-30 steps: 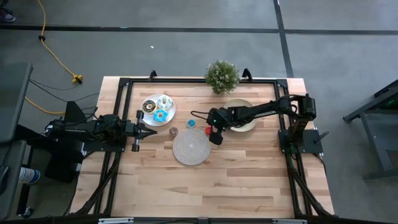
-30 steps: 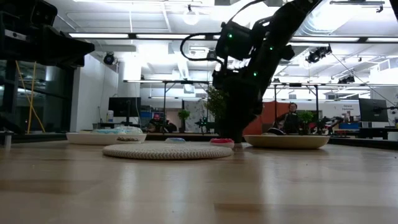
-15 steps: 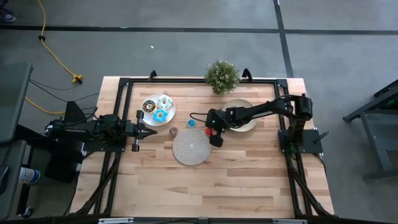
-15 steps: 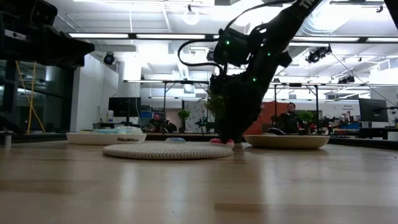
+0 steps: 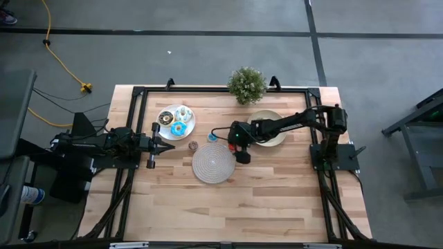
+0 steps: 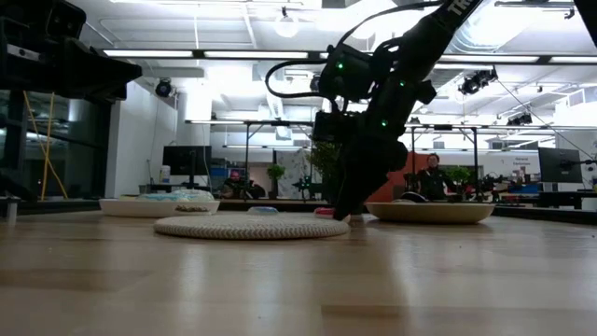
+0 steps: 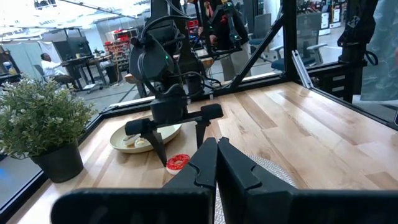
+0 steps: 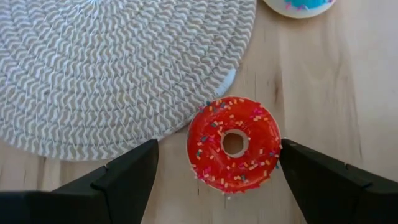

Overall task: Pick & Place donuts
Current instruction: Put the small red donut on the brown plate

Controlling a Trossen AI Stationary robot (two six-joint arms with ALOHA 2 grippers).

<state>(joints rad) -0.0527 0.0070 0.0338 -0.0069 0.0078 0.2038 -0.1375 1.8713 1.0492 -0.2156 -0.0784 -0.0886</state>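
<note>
A red-iced sprinkled donut (image 8: 234,144) lies flat on the wood right beside the woven mat's rim (image 8: 186,118); it also shows in the high view (image 5: 232,145) and the low view (image 6: 324,213). My right gripper (image 8: 217,155) is open above it and points down, one finger on either side. Several donuts sit on the white plate (image 5: 166,113). A blue donut (image 5: 212,137) and a brown one (image 5: 194,145) lie on the table. My left gripper (image 5: 166,145) is shut and waits near the white plate. My right gripper stands open around the red donut from above. One fingertip (image 8: 292,152) is right at the donut's rim (image 8: 277,146), and I cannot tell whether it touches. The other fingertip stands clear of it. The donut lies flat on the table.
The round woven mat (image 5: 213,162) lies at mid-table. A cream-yellow plate (image 5: 273,138) sits under the right arm, and a potted plant (image 5: 247,84) stands at the far edge. Bare wood spreads toward the near edge.
My right gripper has shifted a little toward the table's left, over the red donut, and has tipped so its fingers slant. The red donut has stayed on the table.
</note>
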